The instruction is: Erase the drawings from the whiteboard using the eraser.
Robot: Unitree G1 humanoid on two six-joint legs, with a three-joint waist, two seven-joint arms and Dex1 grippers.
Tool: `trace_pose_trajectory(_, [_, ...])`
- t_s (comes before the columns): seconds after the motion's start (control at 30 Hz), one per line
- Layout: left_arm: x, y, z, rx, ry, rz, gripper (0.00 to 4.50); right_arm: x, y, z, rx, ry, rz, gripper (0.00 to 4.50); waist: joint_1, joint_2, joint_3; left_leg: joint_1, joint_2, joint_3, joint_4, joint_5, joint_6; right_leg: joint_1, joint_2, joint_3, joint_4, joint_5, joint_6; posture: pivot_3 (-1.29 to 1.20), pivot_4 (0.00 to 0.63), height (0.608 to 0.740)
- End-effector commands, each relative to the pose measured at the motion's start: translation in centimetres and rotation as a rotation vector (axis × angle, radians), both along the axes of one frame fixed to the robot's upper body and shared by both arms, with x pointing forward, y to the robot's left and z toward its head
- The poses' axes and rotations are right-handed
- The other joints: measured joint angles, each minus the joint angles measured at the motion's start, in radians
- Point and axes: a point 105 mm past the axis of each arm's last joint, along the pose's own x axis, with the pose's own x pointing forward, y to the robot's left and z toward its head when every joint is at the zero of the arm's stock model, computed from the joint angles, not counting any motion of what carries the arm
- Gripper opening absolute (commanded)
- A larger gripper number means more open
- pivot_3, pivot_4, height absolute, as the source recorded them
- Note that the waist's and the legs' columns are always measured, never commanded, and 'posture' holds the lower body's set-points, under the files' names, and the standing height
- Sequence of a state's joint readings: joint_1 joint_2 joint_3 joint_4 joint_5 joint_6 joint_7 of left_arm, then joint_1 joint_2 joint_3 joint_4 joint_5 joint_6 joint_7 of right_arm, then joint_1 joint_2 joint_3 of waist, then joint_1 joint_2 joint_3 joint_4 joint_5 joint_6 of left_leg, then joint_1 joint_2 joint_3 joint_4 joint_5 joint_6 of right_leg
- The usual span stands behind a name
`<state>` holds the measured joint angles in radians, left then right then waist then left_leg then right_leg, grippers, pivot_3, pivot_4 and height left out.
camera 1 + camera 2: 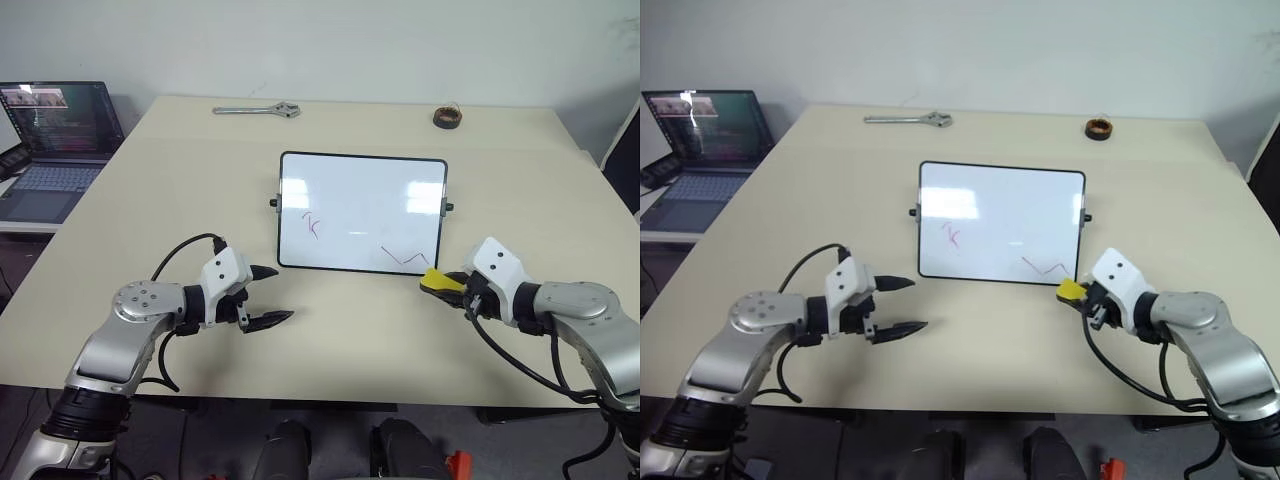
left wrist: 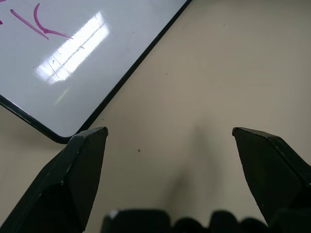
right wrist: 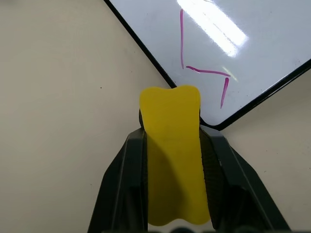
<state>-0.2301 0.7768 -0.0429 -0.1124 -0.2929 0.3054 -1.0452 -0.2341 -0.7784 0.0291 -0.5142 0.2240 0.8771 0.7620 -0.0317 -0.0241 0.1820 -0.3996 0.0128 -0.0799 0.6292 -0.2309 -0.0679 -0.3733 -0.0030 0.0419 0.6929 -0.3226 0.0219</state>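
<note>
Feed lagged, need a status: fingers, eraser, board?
Right gripper shut on eraser, off the whiteboard's near corner. Left gripper open, empty. Drawings unerased. Path clear.

Beige table (image 1: 130, 200) before a plain pale wall (image 1: 350, 45), open laptop (image 1: 55, 135) alongside.

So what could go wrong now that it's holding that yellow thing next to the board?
The whiteboard lies loose on the table, and the open left gripper isn't steadying it, so wiping may push it. The right gripper could lose the eraser under pressure. The zigzag drawing by the frame might get missed.
</note>
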Motion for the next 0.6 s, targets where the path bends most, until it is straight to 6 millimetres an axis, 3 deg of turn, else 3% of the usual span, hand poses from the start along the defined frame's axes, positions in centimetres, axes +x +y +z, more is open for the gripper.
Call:
trace_pose_trajectory(0.03, [0.1,-0.7,1.4,-0.005,-0.052,-0.015,4.5,0.3,0.4,1.5,0.002,-0.058,0.029,1.1,0.0,0.0,0.0,0.0,0.0,0.0,0.0,0.0,0.0,0.0,0.0,0.0,0.0,0.0,0.0,0.0,0.15,0.74])
trace_pose_trajectory(0.2, [0.0,-0.9,1.4,0.003,-0.051,-0.021,4.5,0.1,0.5,1.3,-0.025,-0.058,0.056,1.1,0.0,0.0,0.0,0.0,0.0,0.0,0.0,0.0,0.0,0.0,0.0,0.0,0.0,0.0,0.0,0.0,0.15,0.74])
trace_pose_trajectory(0.37, [0.5,-1.4,2.0,0.006,-0.061,-0.031,4.5,2.2,1.4,2.9,-0.136,-0.294,0.048,1.1,-0.002,0.0,0.0,0.0,0.0,0.0,0.0,0.0,0.0,0.0,0.0,0.0,0.001,0.0,0.0,0.0,0.15,0.74])
trace_pose_trajectory(0.6, [1.0,-2.0,2.3,0.017,-0.056,-0.062,4.5,5.0,5.4,3.8,-0.146,-0.444,0.096,1.1,-0.005,0.0,0.0,0.001,0.0,0.001,0.0,0.0,0.0,-0.001,0.001,0.0,0.002,0.0,0.0,0.0,0.15,0.74])
